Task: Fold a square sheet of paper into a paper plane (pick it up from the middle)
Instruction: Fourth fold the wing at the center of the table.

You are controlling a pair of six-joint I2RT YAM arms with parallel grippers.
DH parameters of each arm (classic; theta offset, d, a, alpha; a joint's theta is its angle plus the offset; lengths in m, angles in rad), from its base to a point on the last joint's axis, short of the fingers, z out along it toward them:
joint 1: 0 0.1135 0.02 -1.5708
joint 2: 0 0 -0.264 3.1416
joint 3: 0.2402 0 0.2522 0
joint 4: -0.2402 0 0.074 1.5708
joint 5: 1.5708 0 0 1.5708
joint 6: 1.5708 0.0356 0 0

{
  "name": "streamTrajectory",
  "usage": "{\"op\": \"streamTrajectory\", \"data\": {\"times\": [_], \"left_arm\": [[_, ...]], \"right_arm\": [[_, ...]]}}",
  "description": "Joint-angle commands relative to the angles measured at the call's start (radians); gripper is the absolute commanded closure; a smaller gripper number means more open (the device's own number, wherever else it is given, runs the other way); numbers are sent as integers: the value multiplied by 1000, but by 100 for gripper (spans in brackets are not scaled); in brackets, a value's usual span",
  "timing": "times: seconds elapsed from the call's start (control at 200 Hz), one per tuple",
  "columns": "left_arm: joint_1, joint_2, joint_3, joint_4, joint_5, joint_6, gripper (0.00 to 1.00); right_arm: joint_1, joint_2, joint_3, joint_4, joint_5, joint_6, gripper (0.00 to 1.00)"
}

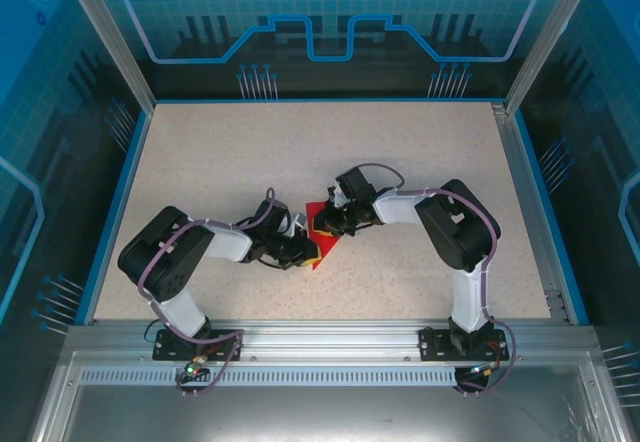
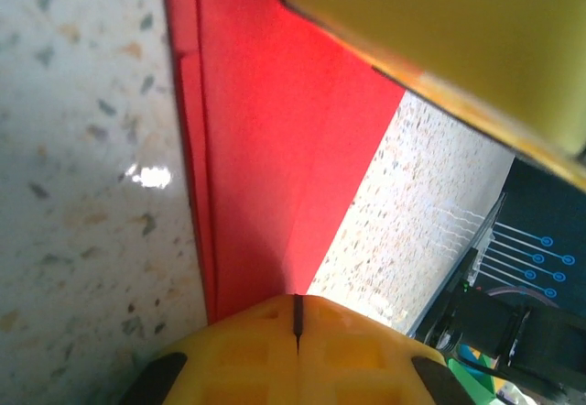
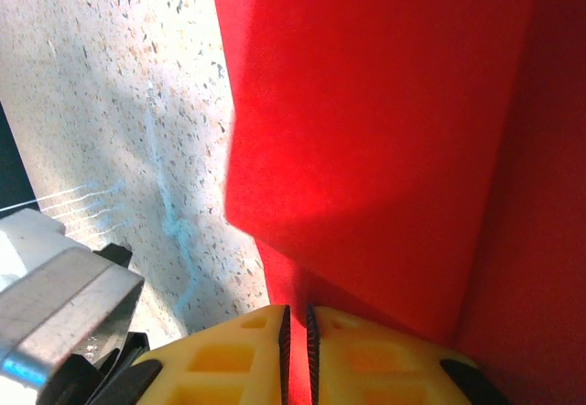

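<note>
Fold check on the square sheet of paper (image 1: 328,247): lying about mid-surface (image 1: 250,152), a bit toward the arms, pressed down from both sides. Already doubled over at least once, going by the stacked edges down one side in the left wrist view (image 2: 275,148) and the flap layered over more red in the right wrist view (image 3: 366,130).

Left end effector (image 1: 300,252) (image 2: 298,306): closed right down to a hairline seam, red running straight into it, so reads as pressing on an edge or corner of the sheet. Probably the working one here, pressing the layers flat against the speckled top (image 2: 82,148) to crease them.

Right end effector (image 1: 335,224) (image 3: 295,311): nearly together too, with a sliver of red in the slit, so pressing on the sheet from the opposite side. Looks like the anchor, holding the sheet still. Coming in head-on from opposite sides makes sense: one steadies the thin paper while the other creases it.

Can't tell from up top exactly which fold this is, too much arm over it. Guessing early-to-middle: no dart shape yet, just a chunky folded wedge. Worth watching for a tear or a skewed crease from too hard a press.
</note>
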Motion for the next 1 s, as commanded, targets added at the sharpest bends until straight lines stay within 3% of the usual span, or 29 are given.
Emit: {"op": "streamTrajectory", "data": {"times": [0.0,0.365,0.65,0.865,0.99], "left_arm": [[-29,-10,-66,-159,55,18,97],[-31,-102,-117,-193,50,21,97],[-23,-323,-82,-221,-98,-11,97],[-21,-279,-15,-135,-182,-62,95],[-23,-202,19,-45,-177,-92,94]], "right_arm": [[1,97,-43,-99,90,-2,84],[6,93,-48,-95,89,3,84],[34,90,-71,-39,101,68,84],[33,82,-71,-39,99,69,84],[33,82,-66,-45,96,63,84]]}}
